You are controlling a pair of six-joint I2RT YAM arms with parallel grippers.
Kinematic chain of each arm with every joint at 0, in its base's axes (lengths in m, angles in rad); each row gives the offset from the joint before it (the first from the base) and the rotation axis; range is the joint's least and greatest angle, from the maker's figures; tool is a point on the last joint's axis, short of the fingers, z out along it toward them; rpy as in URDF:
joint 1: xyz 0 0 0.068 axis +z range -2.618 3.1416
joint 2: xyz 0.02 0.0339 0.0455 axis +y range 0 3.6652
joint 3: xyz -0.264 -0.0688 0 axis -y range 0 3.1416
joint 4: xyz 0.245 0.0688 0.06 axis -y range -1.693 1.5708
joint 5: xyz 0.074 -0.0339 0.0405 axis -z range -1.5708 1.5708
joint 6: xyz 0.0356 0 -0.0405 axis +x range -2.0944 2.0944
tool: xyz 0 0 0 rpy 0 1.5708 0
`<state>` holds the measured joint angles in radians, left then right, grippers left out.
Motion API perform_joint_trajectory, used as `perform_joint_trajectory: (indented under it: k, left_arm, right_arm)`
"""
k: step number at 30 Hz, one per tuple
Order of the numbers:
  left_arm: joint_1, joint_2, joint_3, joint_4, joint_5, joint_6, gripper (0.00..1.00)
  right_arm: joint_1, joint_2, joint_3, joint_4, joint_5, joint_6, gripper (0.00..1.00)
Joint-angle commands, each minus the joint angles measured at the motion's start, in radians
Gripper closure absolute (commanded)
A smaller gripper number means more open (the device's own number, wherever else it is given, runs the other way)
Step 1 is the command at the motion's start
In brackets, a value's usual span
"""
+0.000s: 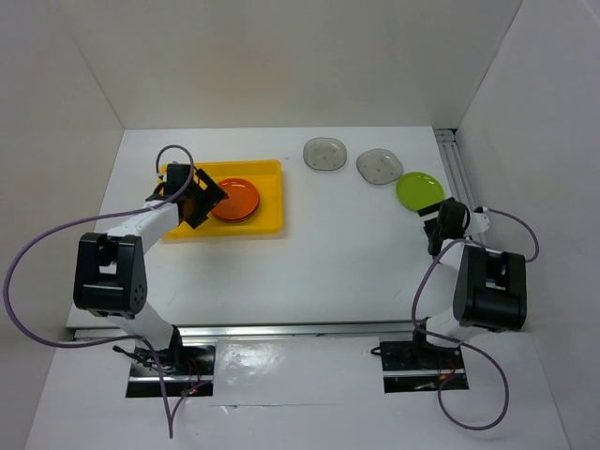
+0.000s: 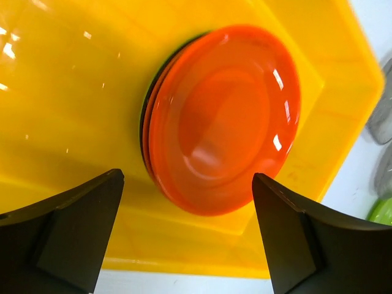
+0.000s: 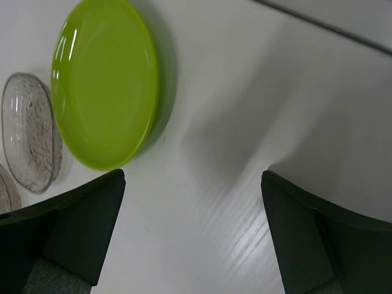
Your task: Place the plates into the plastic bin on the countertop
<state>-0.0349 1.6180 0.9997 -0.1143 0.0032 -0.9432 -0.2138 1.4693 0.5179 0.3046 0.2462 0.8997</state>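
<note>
We list, from left to right: a looping purple cable (image 1: 28, 253) trailing off the left arm. The flat white countertop (image 1: 347, 253), closed in by plain white walls (image 1: 281, 56). The bright yellow shallow rectangular plastic bin (image 1: 267, 192) (image 2: 73, 110) stands at the left rear of the countertop, its long axis running left to right in the top view. A glossy orange-red round plate (image 1: 242, 197) (image 2: 226, 116) lies flat and face up near the bin's middle, on top of a stack; a second orange rim and a darker rim show at its edge in the left wrist view. The left gripper (image 1: 214, 199) (image 2: 187, 184) hangs over the bin just left of this plate, its jaws spread wide with nothing between them, the plate lying beyond the fingertips and clear of both. Right of the bin and well apart from it, two grey rounded-square plates (image 1: 325, 154) (image 1: 379, 166) (image 3: 30, 138) lie flat side by side along the rear. A lime green round plate (image 1: 419, 190) (image 3: 104, 82) lies flat just beside the second grey one. The right gripper (image 1: 441, 225) (image 3: 193, 177) sits near the green plate's near side, jaws wide apart and holding nothing, with bare countertop between its fingers and the plate off to one side. A metal rail (image 1: 459, 178) runs along the right edge.
</note>
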Motion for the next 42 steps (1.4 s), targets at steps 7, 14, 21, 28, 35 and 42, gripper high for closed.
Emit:
perform_joint_trajectory:
  k: [7, 14, 21, 28, 35, 42]
  left_arm:
    - [-0.102, -0.111, 0.076, -0.246, -0.106, 0.061, 0.01]
    - [-0.12, -0.265, -0.016, -0.223, -0.094, 0.08, 0.01]
    - [-0.129, -0.314, -0.007, -0.243, -0.071, 0.08, 0.01]
    - [-0.129, -0.323, -0.027, -0.243, -0.06, 0.089, 0.01]
    - [-0.129, -0.323, -0.027, -0.234, -0.06, 0.089, 0.01]
    - [-0.129, -0.323, -0.036, -0.214, -0.013, 0.119, 0.01]
  right_arm:
    - [-0.102, 0.218, 0.093, 0.039, -0.097, -0.018, 0.03]
    - [-0.102, 0.286, 0.137, 0.06, -0.157, -0.016, 0.18]
    - [-0.102, 0.375, 0.232, -0.021, -0.197, -0.025, 0.32]
    - [-0.093, 0.433, 0.289, -0.093, -0.208, -0.025, 0.48]
    - [-0.084, 0.451, 0.309, -0.153, -0.199, -0.025, 0.8]
    - [-0.072, 0.383, 0.338, -0.24, -0.199, -0.025, 1.0]
